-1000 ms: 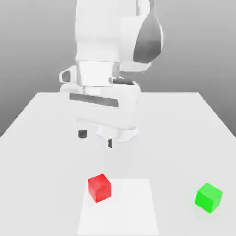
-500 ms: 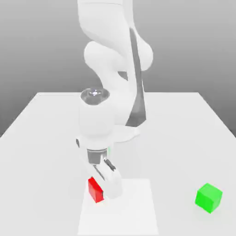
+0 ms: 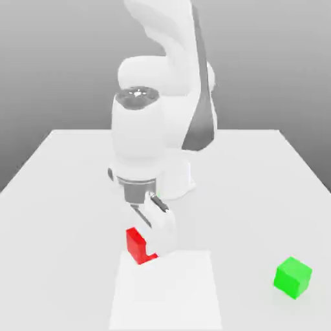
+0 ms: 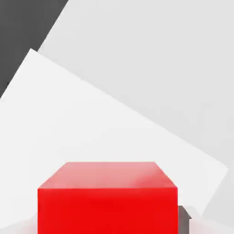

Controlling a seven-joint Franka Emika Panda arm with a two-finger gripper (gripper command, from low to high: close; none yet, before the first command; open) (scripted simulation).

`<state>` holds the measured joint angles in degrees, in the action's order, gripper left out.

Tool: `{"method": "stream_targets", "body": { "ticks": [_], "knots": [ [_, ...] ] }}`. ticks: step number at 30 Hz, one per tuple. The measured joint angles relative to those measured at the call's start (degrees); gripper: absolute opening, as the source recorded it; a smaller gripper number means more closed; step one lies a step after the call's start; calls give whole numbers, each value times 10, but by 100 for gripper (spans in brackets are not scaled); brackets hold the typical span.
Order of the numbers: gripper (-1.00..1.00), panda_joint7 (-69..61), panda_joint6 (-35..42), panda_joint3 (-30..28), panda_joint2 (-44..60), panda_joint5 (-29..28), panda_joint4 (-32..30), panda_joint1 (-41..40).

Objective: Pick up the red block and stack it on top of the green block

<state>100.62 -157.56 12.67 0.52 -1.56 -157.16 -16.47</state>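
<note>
The red block (image 3: 136, 243) hangs a little above the table, partly covered by a white finger of my gripper (image 3: 147, 248), which is shut on it. In the hand view the red block (image 4: 107, 201) looms close, with a dark finger pad (image 4: 184, 217) at its side. The green block (image 3: 292, 277) rests on the table at the exterior view's right, well apart from the gripper and near the front edge.
A brighter white square patch (image 3: 169, 294) lies on the white table (image 3: 58, 194) just below and in front of the held block. The arm's base (image 3: 174, 181) stands behind the gripper.
The gripper came down from mid-table onto the red block and closed on it. Since half a second ago it has risen slightly with the block.
</note>
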Motion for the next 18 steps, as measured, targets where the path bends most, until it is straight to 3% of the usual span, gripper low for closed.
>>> {"method": "stream_targets", "body": {
  "ticks": [2,9,14,15,18],
  "knots": [
    [-100,16,10,36,3,-4,13,16],
    [-100,104,75,138,46,-33,117,211],
    [-100,176,17,101,137,-119,141,252],
    [100,187,4,90,153,-134,142,260],
    [100,187,4,90,153,-134,142,260]
  ]
}}
